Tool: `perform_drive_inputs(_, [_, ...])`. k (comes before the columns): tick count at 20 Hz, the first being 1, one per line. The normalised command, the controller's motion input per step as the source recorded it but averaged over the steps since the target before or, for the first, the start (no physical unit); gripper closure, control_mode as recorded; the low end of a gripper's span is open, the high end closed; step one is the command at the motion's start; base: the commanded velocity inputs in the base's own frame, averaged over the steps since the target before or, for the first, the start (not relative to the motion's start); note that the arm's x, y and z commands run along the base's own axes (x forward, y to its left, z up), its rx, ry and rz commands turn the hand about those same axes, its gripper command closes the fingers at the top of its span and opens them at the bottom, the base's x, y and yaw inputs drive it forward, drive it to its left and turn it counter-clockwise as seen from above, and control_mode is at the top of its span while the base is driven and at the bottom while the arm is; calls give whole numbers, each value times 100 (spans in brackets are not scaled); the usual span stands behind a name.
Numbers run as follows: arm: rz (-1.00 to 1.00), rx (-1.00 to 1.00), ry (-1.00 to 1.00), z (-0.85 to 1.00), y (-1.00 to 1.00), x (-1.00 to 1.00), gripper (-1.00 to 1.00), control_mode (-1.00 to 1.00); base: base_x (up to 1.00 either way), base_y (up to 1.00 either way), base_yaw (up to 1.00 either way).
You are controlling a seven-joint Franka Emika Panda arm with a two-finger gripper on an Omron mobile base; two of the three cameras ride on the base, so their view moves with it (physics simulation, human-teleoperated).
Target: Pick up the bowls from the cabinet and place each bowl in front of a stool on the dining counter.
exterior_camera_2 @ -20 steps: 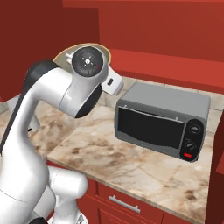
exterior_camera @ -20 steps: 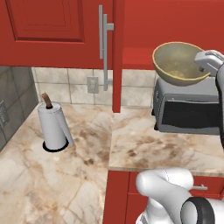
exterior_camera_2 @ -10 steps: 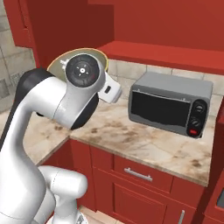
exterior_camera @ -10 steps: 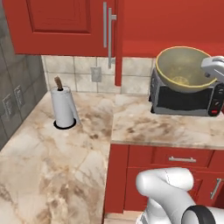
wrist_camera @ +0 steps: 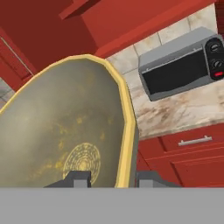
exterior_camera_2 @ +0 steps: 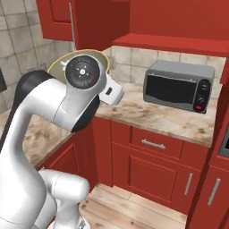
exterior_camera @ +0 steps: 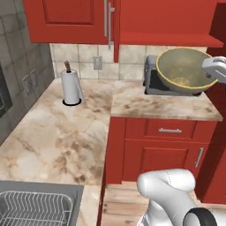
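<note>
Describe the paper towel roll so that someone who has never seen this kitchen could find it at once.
Start at the beige marble counter that turns the corner under the red wall cabinet. The paper towel roll stands upright near the tiled back wall, left of the outlet. It is white, on a dark round base with a brown post on top, well apart from the microwave.

We're looking at a home kitchen here, rendered rather than real. Red wall cabinets (exterior_camera: 66, 17) with a long grey bar handle (exterior_camera: 107, 20) hang over a beige veined marble counter (exterior_camera: 66, 132), and matching red lower cabinets (exterior_camera: 163, 150) with drawers sit below. There's a grey microwave (exterior_camera_2: 179, 85) on the counter, a paper towel roll (exterior_camera: 71, 86) on a stand, tiled backsplash with outlets (exterior_camera: 98, 62), and what we think is a dish rack (exterior_camera: 35, 207) at the bottom corner. Wooden floor (exterior_camera_2: 129, 210) too.
</note>
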Motion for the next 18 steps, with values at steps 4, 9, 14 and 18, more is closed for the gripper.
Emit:
perform_drive_inputs(4, [0, 0, 0, 0, 0, 0, 100, 100, -100, -36, -15])
perform_drive_inputs(9, [0, 0, 0, 0, 0, 0, 100, 100, -98, -58, -35])
perform_drive_inputs(14, [0, 0, 0, 0, 0, 0, 100, 100, -47, -40, -62])
perform_drive_inputs(18, [0, 0, 0, 0, 0, 0, 100, 100, -21, -37, -69])
